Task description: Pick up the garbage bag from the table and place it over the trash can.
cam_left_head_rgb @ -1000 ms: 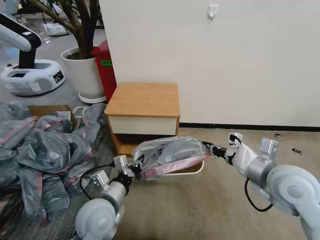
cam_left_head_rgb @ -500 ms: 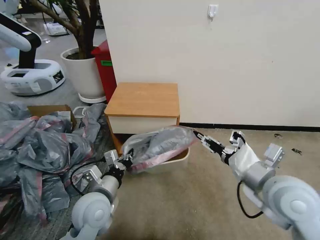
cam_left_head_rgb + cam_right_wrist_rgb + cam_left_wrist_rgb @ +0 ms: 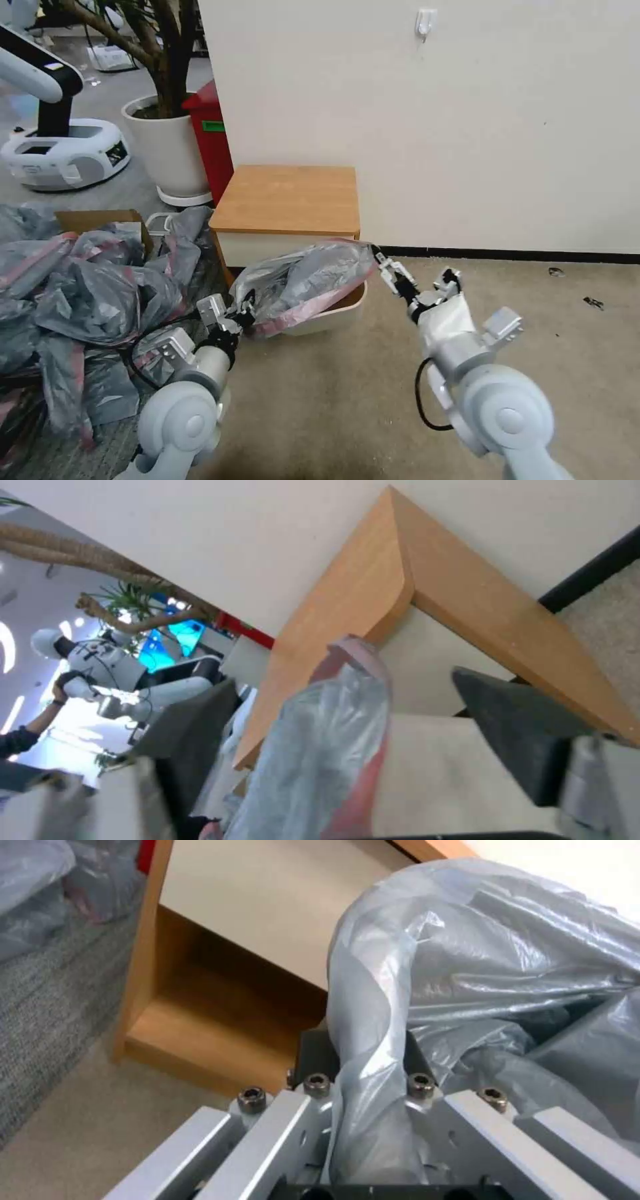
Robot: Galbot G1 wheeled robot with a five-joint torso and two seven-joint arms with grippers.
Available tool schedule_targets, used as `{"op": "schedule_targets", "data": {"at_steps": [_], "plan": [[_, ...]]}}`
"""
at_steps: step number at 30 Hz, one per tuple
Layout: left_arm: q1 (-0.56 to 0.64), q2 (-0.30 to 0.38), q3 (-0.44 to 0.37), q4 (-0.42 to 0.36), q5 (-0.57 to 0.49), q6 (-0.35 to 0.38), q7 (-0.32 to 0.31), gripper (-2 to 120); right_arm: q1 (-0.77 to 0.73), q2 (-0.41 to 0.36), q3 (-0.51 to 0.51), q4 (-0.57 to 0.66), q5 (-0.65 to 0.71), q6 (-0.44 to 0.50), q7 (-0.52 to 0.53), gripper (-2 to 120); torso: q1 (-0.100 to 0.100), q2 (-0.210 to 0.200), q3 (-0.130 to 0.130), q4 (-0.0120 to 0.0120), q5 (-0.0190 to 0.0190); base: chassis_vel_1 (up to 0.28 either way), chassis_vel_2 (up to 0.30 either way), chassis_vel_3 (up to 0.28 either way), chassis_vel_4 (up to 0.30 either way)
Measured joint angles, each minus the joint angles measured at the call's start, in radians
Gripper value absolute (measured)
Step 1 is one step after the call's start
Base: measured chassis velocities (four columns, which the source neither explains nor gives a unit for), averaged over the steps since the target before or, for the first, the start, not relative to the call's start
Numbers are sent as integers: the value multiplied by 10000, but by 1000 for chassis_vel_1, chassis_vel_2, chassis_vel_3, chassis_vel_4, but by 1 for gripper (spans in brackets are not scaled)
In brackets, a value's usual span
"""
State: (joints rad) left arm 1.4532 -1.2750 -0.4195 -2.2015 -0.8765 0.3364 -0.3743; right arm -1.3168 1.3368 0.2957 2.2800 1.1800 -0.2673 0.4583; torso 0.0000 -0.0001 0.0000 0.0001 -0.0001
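At frame centre, my left gripper pinches an end of the garbage bag, fingers apparently clamped, and my right gripper is wide open at the other end, the bag's mouth over the trash can before the bare surface.

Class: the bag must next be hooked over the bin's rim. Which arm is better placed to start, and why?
Probably the right. The right gripper is wide open at the garbage bag directly above the trash can rim, by the table. The left gripper grips the bag's end outside the can.
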Motion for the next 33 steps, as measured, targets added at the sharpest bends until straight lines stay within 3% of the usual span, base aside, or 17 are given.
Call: {"op": "schedule_targets", "data": {"at_steps": [22,33], "plan": [[123,-146,88,-330,-18,-44,82,5,-167,122,312,-61,-279,15,-83,3,0,0,-1,-2,1,0,0,0,0],[18,-118,-2,-356,-504,-51,82,5,-706,-126,511,284,-349,-51,-75,0,0,0,-1,-1,1,0,0,0,0]]}}
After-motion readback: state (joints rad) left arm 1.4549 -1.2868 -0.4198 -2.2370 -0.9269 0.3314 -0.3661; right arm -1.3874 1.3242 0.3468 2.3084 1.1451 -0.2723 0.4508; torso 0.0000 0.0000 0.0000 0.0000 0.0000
